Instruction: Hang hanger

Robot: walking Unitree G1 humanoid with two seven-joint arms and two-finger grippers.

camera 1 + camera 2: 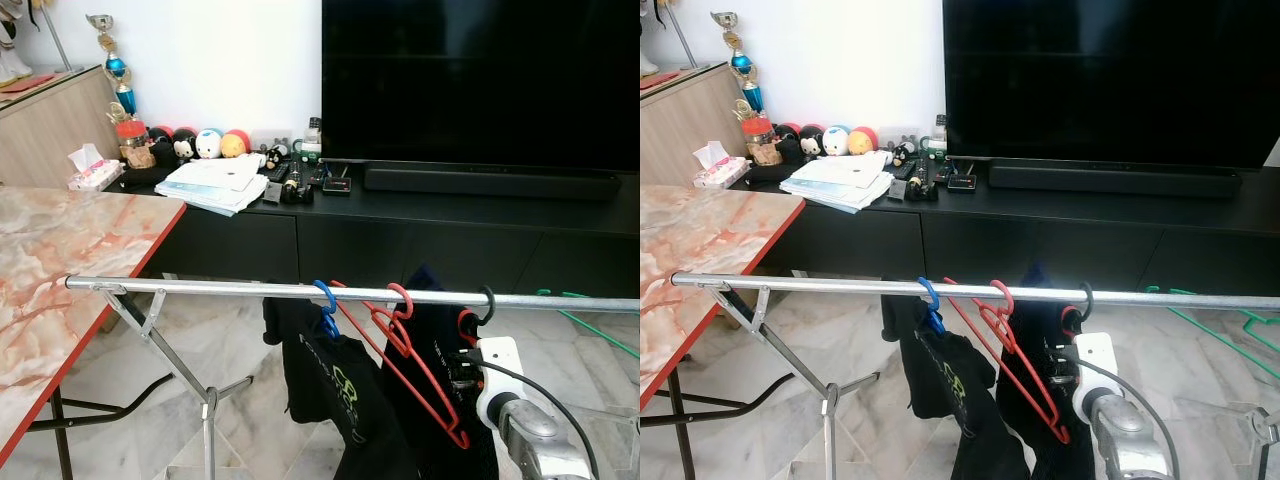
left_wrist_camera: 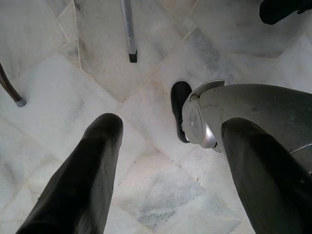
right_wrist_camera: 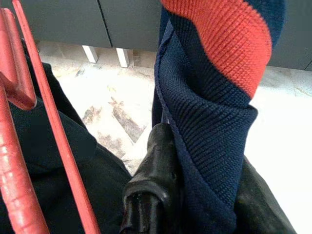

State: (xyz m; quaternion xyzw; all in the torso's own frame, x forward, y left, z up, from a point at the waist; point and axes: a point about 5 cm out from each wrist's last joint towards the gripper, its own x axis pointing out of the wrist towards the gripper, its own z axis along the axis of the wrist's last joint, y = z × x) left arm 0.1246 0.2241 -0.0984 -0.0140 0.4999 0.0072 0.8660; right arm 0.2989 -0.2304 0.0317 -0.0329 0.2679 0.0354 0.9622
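A silver rail (image 1: pixel 200 287) of a drying rack runs across in front of me. On it hang a blue hanger (image 1: pixel 324 303) carrying a black T-shirt (image 1: pixel 330 385), a bare red hanger (image 1: pixel 415 365), and a black hook (image 1: pixel 487 300) holding a navy garment (image 1: pixel 430 400). My right gripper (image 1: pixel 462 372) sits just under that hook. In the right wrist view it is shut (image 3: pixel 195 195) on navy knit cloth with an orange-red stripe (image 3: pixel 219 44), red hanger bars (image 3: pixel 44 117) beside it. My left gripper (image 2: pixel 170 185) hangs open over the floor.
A marble-patterned table with a red edge (image 1: pixel 60 260) stands at my left. The rack's folding legs (image 1: pixel 175 365) reach down below the rail. Behind are a black TV cabinet (image 1: pixel 400 235) and a large TV (image 1: pixel 480 80). Green hangers (image 1: pixel 590 320) hang from the rail at right.
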